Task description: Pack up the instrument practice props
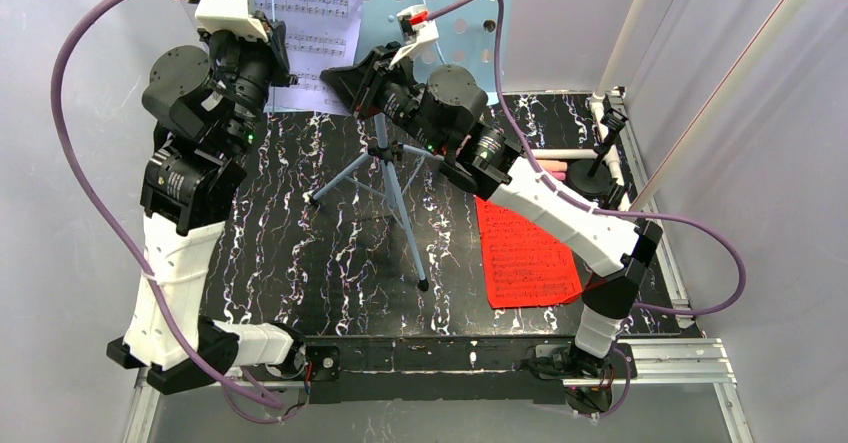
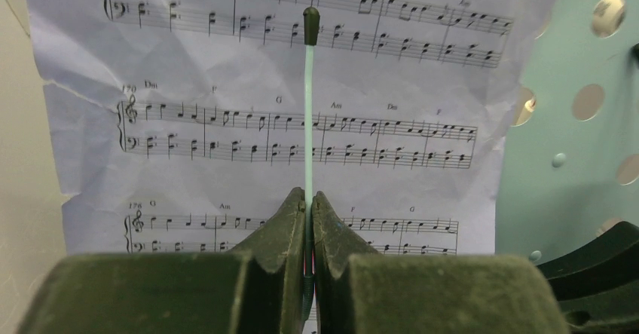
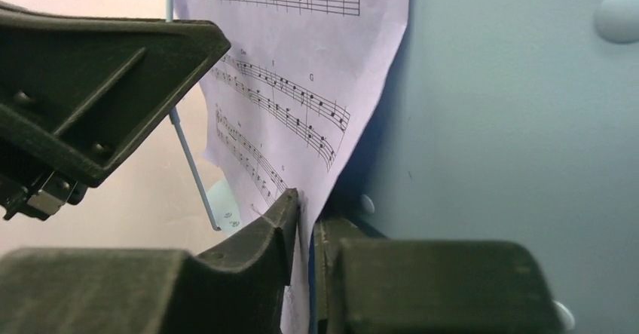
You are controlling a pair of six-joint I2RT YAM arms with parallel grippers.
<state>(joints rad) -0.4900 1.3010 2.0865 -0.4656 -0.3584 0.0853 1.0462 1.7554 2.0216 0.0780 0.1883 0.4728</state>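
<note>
The lavender page point(image 2: 226, 62) stands upright against the pale-blue music rack point(image 2: 557, 123), which rises on its tripod legs point(image 1: 385, 188) toward the far edge of the counter point(image 1: 290, 263). A red page point(image 1: 525, 258) lies flat near the right edge.

The left gripper point(image 2: 309, 202) has its fingers pressed together on the thin wire clip point(image 2: 308, 108) that crosses the front of the lavender page. The right gripper point(image 3: 307, 213) sits at the page's lower right corner. Its fingers are narrow with the paper's edge running between them, but in the right wrist view I cannot tell whether they actually pinch it.

The page should handle as light and limp. It is already creased, so it is likely to buckle or tear if pulled against the clip. The best hold looks to be flat across the bottom margin near the corner, with the paper drawn sideways only once the wire is swung clear.

The wire clip is slim, smooth and probably springy. It could slip from the fingers or snap back onto the sheet, so a hold low on it, near its pivot, seems safer.

The rack itself is stiff metal but sits high on thin legs. A hard tug on either the page or the wire could rock it.
</note>
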